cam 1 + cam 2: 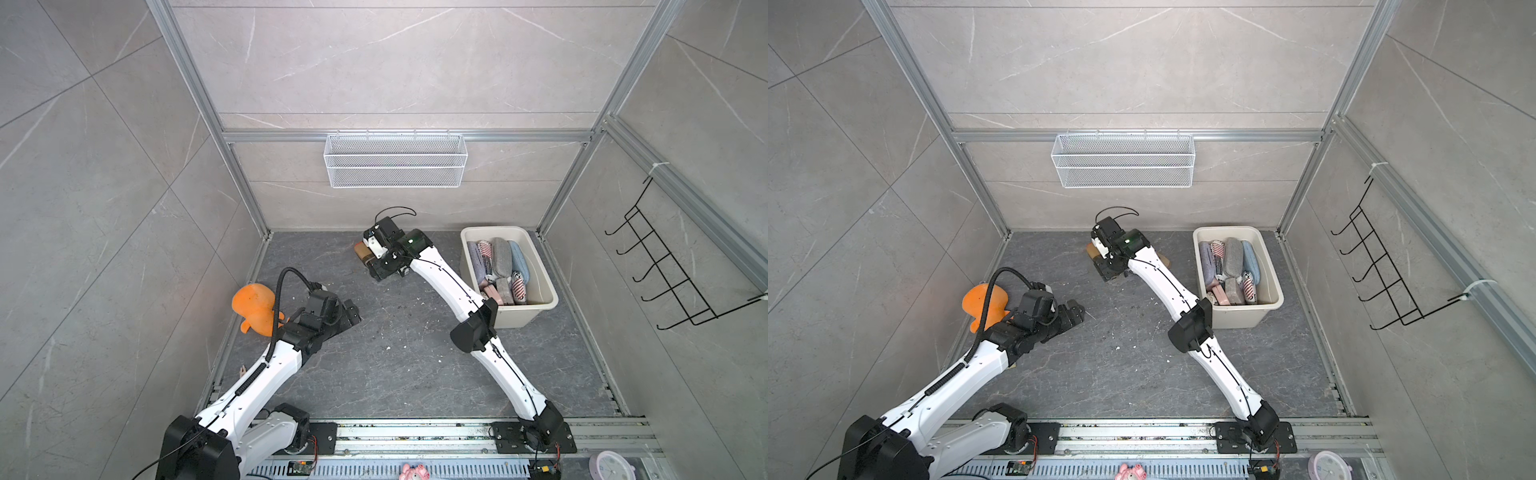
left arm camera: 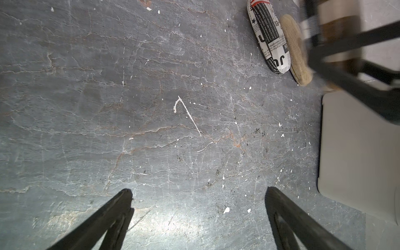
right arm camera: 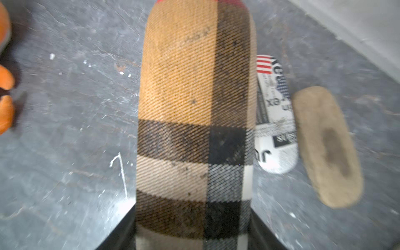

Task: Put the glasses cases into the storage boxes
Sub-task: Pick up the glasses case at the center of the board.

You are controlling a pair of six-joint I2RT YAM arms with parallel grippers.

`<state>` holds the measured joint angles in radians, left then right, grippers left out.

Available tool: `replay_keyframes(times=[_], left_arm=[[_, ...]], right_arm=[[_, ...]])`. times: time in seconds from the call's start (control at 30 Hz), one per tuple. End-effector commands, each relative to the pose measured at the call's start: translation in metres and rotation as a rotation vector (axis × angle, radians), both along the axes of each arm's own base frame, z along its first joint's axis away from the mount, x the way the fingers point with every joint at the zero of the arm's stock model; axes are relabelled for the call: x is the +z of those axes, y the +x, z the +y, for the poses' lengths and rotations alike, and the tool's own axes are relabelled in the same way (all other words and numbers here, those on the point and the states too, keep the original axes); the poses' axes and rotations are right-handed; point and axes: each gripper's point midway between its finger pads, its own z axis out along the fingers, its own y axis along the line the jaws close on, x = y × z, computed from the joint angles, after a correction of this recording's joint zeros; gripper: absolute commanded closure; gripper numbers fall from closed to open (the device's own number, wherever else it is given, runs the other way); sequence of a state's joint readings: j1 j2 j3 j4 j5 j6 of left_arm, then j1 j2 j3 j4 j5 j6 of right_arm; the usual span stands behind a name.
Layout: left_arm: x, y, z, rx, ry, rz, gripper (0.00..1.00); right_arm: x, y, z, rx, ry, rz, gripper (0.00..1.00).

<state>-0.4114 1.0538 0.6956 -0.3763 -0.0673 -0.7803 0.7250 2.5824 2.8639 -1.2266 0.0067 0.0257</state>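
1. Brown plaid glasses case (image 3: 194,129): tan, dark brown, black and cream checks in a twill weave, a red band at its far end, oblong with rounded sides.
2. Clamped between the two black jaws of the right gripper (image 3: 193,227), above the dark stone floor (image 1: 399,365), well left of the tub; only a brown end (image 1: 362,251) visible in a top view.
3. Left gripper (image 2: 198,194) spread wide, nothing between its jaws, held well above bare floor, just beside the orange plush toy (image 1: 253,305).
4. Cream-white storage tub (image 1: 548,299) against the back right corner, holding a packed row of cases: lilac, red-striped print, grey (image 1: 502,257), blue, pink.
5. White wire mesh basket (image 1: 395,160) hung on the back wall.
6. Shown by the wrist views but hidden under the right arm in the top views: a newspaper-print case (image 3: 275,134) and a tan case (image 3: 329,147) lying side by side on the floor.
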Motion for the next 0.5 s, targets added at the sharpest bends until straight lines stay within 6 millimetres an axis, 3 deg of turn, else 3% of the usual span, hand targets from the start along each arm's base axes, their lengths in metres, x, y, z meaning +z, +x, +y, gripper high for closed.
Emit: replay_keyframes(times=[0.0,0.2,0.47], left_arm=[[0.015,0.006,-0.005,-0.026,-0.018,-0.041,0.02],[0.014,0.005,-0.005,-0.033,-0.025,-0.061,0.02],[0.018,0.013,-0.022,-0.078,-0.084,-0.079,0.04]], right_arm=[[0.039,-0.001,-0.018,-0.001,0.032,-0.048,0.44],[0.066,-0.013,-0.066,-0.064,0.009,-0.089,0.41],[0.096,-0.039,-0.122,-0.190,0.024,-0.135,0.42]])
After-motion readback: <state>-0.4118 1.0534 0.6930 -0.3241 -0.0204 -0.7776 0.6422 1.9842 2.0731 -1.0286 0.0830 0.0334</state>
